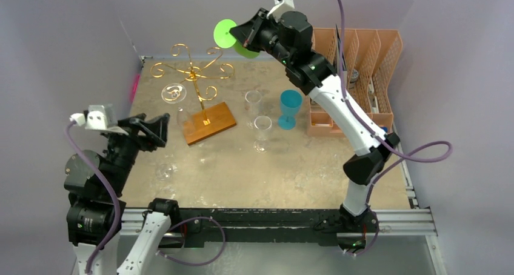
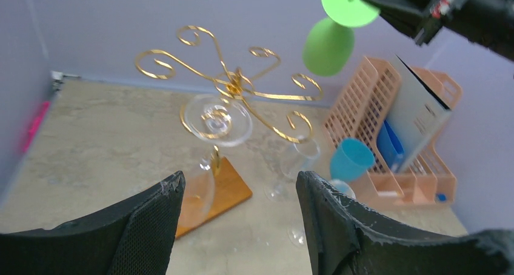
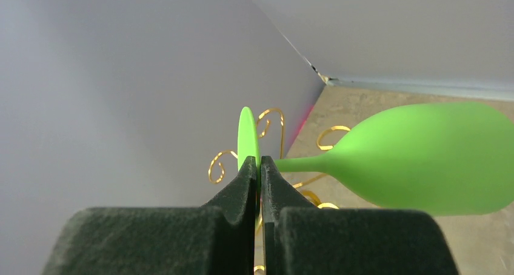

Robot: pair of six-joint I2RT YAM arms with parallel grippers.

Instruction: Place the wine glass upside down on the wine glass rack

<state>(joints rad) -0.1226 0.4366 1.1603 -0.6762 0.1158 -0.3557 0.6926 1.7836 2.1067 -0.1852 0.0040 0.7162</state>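
Note:
The gold wire wine glass rack (image 1: pixel 193 75) stands on its brown wooden base (image 1: pixel 208 122) at the back left; it also shows in the left wrist view (image 2: pixel 233 87). A clear glass (image 1: pixel 174 92) hangs upside down on it. My right gripper (image 1: pixel 237 33) is shut on the flat foot of a green wine glass (image 1: pixel 225 34), held high to the right of the rack, bowl down and away. In the right wrist view the foot (image 3: pixel 246 139) sits between the pads, the bowl (image 3: pixel 424 157) to the right. My left gripper (image 1: pixel 159 128) is open and empty, left of the base.
Two clear glasses (image 1: pixel 253 102) (image 1: pixel 262 129) and a blue cup (image 1: pixel 290 108) stand mid-table. An orange plastic file organiser (image 1: pixel 357 69) is at the back right. Another clear glass (image 1: pixel 165 169) lies near the left arm. Grey walls enclose the table.

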